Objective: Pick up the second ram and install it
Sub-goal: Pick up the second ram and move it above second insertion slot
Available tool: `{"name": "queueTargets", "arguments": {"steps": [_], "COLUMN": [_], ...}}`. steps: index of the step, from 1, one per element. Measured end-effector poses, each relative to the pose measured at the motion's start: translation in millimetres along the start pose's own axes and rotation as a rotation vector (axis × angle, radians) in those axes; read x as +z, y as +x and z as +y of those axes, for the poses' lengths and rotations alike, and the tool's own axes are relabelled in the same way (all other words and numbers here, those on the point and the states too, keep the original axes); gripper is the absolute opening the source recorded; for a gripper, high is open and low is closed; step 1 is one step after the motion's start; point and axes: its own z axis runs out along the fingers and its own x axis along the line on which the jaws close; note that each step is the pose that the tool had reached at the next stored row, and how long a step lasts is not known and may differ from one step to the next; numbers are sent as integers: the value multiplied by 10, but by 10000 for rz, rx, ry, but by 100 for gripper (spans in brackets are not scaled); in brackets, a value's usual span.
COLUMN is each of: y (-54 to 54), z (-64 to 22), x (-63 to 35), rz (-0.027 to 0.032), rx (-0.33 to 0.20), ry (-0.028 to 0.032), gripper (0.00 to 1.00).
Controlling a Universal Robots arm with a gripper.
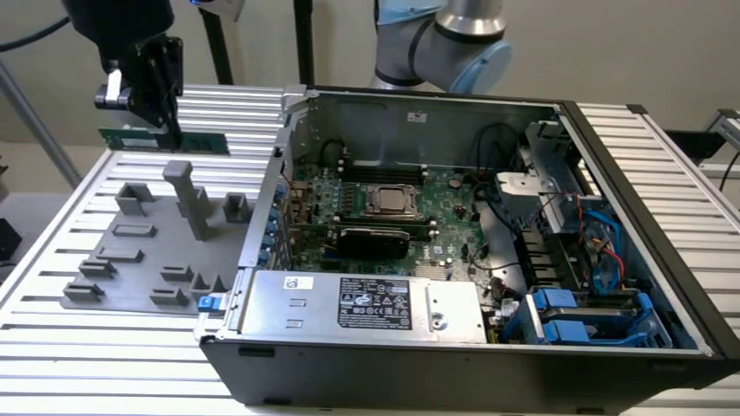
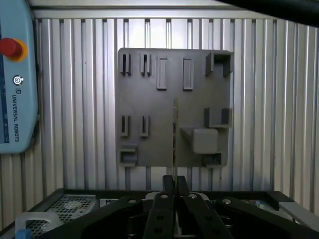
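Gripping: the gripper (image 1: 170,128) is clamped on the green memory stick (image 1: 199,140) near its middle.
Stick: level, up in the air over the far edge of the grey holder plate (image 1: 139,260).
Wrist view: the stick shows edge-on, a thin line over the plate.
Computer case (image 1: 463,368): open, beside the plate on the exterior view's right.

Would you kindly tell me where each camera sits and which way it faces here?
Exterior view: off the arm, raised, looking obliquely down at the open computer case and grey holder plate; an arm joint and the gripper, shut on the second ram, show.
Wrist view: on the wrist, looking down past the gripper at the holder plate, the second ram edge-on.
Shared: gripper, second ram, holder plate.
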Motion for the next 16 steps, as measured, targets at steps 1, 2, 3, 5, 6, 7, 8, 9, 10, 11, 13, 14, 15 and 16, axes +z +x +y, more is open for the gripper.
{"name": "queueTargets", "arguments": {"steps": [1, 2, 3, 5, 6, 7, 8, 9, 10, 11, 13, 14, 15, 16], "y": [-7, -15, -22, -37, -45, -53, -60, -68, -77, -84, -100, -108, -116, -123], "z": [-27, -54, -82, -137, -165, -193, -221, -251, -283, -314, -378, -409, -440, -472], "x": [-7, -13, -19, -31, -36, -41, -46, -51, -55, -59, -65, -69, -71, -74], "rz": [-5, -10, -15, -24, -28, -33, -36, -40, -45, -48, -54, -57, -60, -64], "rx": [0, 0, -1, -1, -1, -2, -2, -2, -2, -2, -1, -2, -2, -3], "ry": [-1, -2, -1, -1, -1, 0, -2, -1, -1, -1, -1, -2, -2, -1], "gripper": [14, 14, 14, 14, 14, 14, 14, 14, 14, 14, 14, 14, 14, 14]}}
